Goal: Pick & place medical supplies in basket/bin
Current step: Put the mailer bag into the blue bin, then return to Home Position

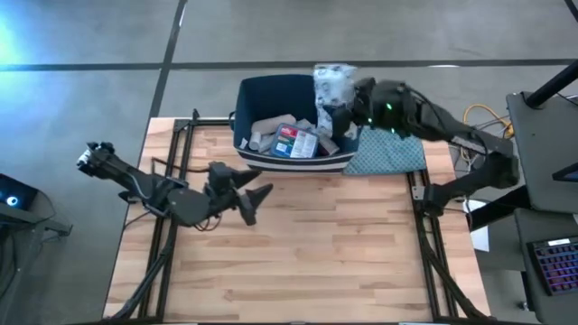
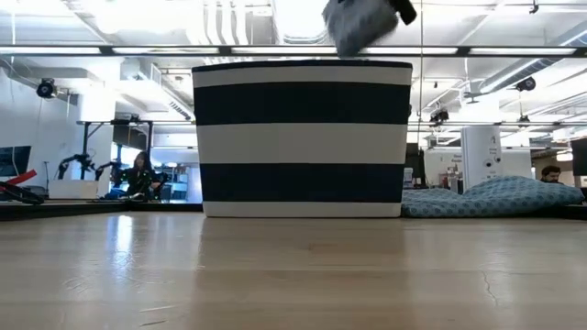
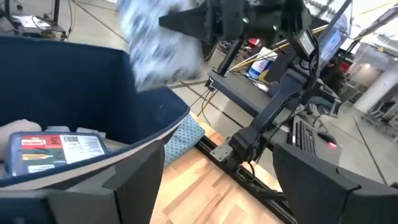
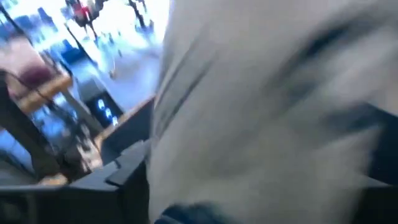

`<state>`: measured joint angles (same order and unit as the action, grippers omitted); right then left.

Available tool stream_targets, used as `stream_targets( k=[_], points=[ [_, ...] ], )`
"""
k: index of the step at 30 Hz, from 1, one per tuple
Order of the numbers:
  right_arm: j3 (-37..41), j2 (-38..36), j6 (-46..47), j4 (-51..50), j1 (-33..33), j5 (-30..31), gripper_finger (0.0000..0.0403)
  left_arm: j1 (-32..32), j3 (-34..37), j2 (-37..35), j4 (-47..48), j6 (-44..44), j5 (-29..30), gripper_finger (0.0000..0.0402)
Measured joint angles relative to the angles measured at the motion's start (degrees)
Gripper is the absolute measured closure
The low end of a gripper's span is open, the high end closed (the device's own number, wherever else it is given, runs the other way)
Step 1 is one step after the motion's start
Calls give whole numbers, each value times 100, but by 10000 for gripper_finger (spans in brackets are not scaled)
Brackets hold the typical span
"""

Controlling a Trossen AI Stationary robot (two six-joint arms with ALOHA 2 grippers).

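From the top-down view, the navy bin (image 1: 271, 95) sits at upper centre of the frame, on the far edge of the wooden table (image 1: 298, 253). It already has bandage rolls (image 1: 271, 126) and a boxed supply with a red and blue label (image 1: 296, 143) inside. The right gripper (image 1: 336, 110) is over the bin's right end, with a pale crinkly packet (image 1: 332, 83) hanging at it; looks pinched in the fingers, though I can't tell for sure how wide they are. The blue-grey patterned cloth (image 1: 388, 153) lies just right of the bin. The left gripper (image 1: 253, 197) hovers at centre left, fingers spread, nothing in them.

Low view: the striped bin (image 2: 303, 137) fills the middle, with the packet (image 2: 359, 23) at top centre above its rim and the cloth (image 2: 495, 197) at right.

Left wrist view: the bin wall (image 3: 93, 81) is on the left, the labelled box (image 3: 59, 149) at lower left, and the blurry packet (image 3: 158, 43) up top.

Right wrist view: mostly a pale blur of the packet (image 4: 267, 112), close up.
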<state>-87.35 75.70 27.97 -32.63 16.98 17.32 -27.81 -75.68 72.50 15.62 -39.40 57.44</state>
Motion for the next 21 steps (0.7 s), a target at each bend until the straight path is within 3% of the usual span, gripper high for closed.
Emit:
stream_targets(
  k=[3,8,10,12,15,19,21],
  points=[
    [-753,416,-5,-665,303,-356,106,-8,1,-331,342,154,-70,123],
    [-1855,824,-268,-1144,509,-370,72,-62,40,-1022,758,65,-835,123],
    [-2291,878,-267,-1267,511,-390,64,-63,50,-1251,772,507,-1206,123],
    [-2643,859,-784,-1401,393,-543,59,-20,80,-1521,576,1119,-1795,123],
    [-2921,670,-1644,-1584,-71,-1281,54,255,333,-1968,-263,2198,-2939,123],
    [-2821,244,-2214,-1955,-1196,-2322,56,804,1266,-2709,-1480,3131,-4964,123],
    [-2559,-2,-2105,-2048,-1927,-2406,59,1043,1936,-3134,-2041,3287,-5638,123]
  ],
)
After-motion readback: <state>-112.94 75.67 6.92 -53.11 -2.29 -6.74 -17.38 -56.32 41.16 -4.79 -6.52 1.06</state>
